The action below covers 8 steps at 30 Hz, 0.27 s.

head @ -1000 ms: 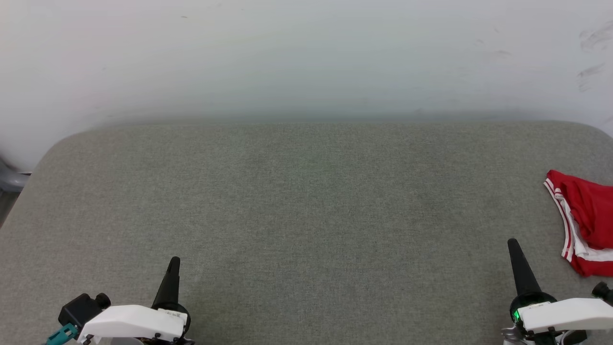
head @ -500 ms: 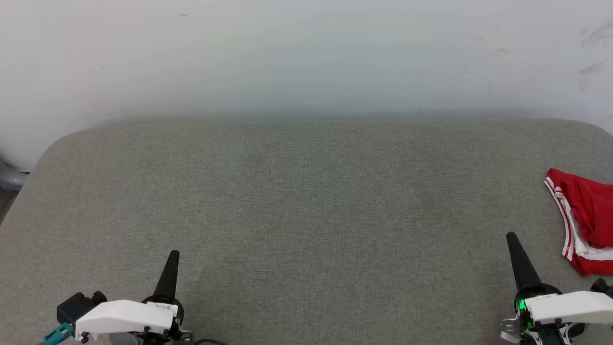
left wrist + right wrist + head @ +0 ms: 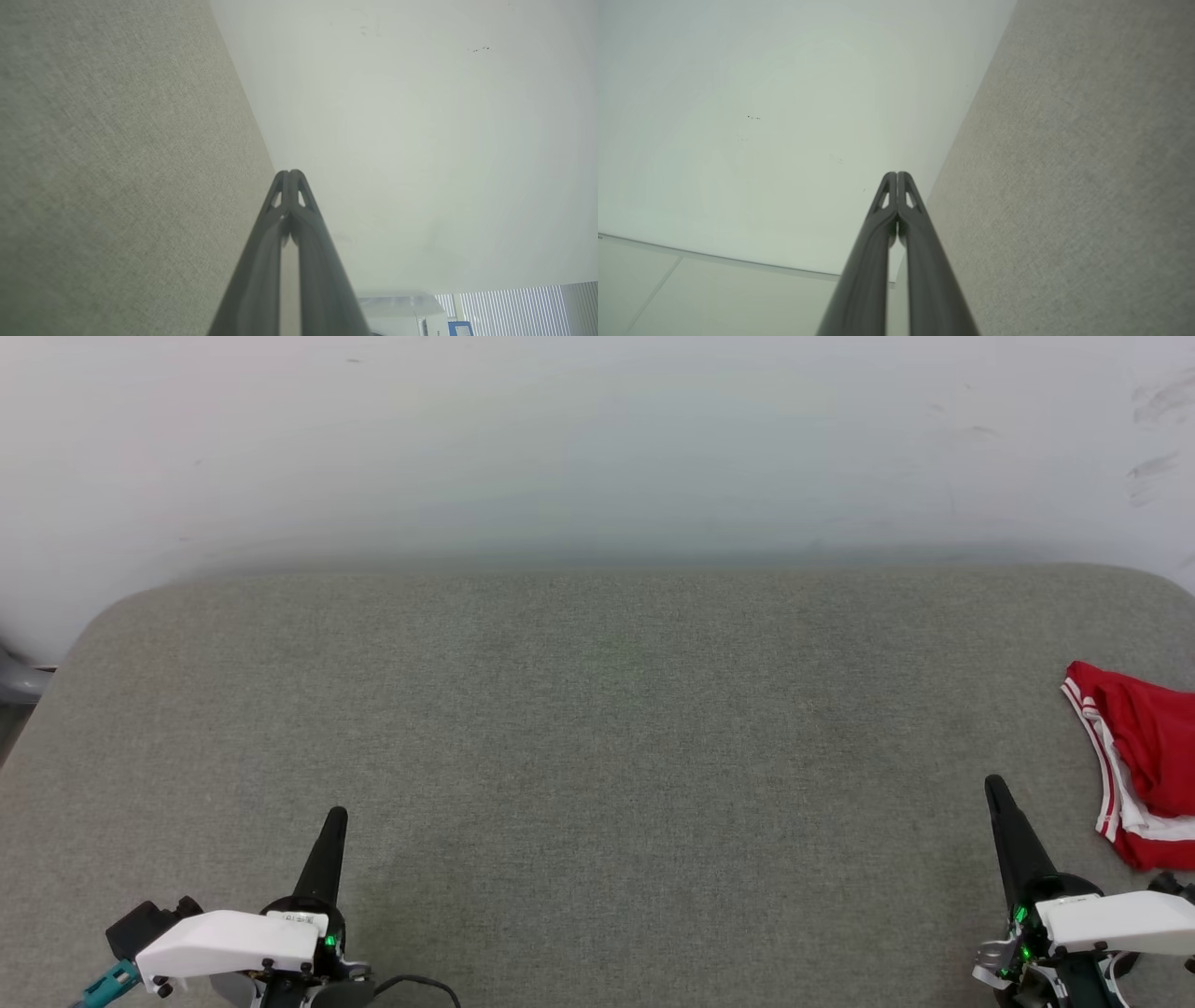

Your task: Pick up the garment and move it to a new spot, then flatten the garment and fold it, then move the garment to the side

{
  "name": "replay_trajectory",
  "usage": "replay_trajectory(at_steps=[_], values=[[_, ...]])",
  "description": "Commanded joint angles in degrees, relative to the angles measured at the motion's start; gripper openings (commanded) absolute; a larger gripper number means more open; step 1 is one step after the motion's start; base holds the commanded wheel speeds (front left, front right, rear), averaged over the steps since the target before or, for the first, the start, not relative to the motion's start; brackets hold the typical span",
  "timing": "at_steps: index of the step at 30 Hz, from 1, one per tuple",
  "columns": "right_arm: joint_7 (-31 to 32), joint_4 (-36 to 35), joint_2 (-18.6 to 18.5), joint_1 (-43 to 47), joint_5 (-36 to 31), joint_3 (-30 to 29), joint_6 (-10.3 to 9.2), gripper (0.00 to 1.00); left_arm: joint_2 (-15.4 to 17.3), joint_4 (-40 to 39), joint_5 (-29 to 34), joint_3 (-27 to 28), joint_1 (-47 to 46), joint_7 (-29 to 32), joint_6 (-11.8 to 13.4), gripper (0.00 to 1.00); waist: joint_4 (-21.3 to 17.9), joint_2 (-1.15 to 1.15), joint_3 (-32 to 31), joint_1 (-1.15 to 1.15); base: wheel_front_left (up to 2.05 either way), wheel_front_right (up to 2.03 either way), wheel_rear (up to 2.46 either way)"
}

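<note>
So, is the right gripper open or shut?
Shut: the right gripper has its fingertips pressed together, nothing between them.

The red garment [image 3: 1153,747] lies folded on the grey counter [image 3: 597,728], near the right pincer [image 3: 992,786], to its right and apart from it. The left pincer [image 3: 336,815] sits well away from it; both are pinched closed.

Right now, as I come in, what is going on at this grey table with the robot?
Nothing is being handled at this moment. The robot's left gripper and right gripper are both shut and empty, raised over the near edge of the grey fabric-covered surface, fingers pointing toward the white wall. The red garment, with red-and-white striped trim, lies folded at the far right, partly cut off by the picture's edge. The right gripper is the nearer one but does not touch it, as the garment is already folded and set aside.
</note>
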Motion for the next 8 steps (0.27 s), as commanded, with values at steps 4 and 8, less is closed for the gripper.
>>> replay_trajectory(at_steps=[4, 8], values=[[0.71, 0.16, -0.24, -1.37, 2.69, -0.21, -0.01, 0.0, -0.18, 0.1, -2.67, 0.46, -1.54, 0.8, -0.59, 0.0, -0.02, 0.0, 0.1, 0.0, 0.0, 0.0, 0.0], [1.28, 0.47, -0.2, -1.81, 4.92, -0.28, -0.01, 0.0, -0.28, 0.36, -4.97, 0.87, -2.01, 1.42, -0.87, 0.0, -0.05, 0.0, 0.2, 0.0, 0.0, 0.0, 0.0]])
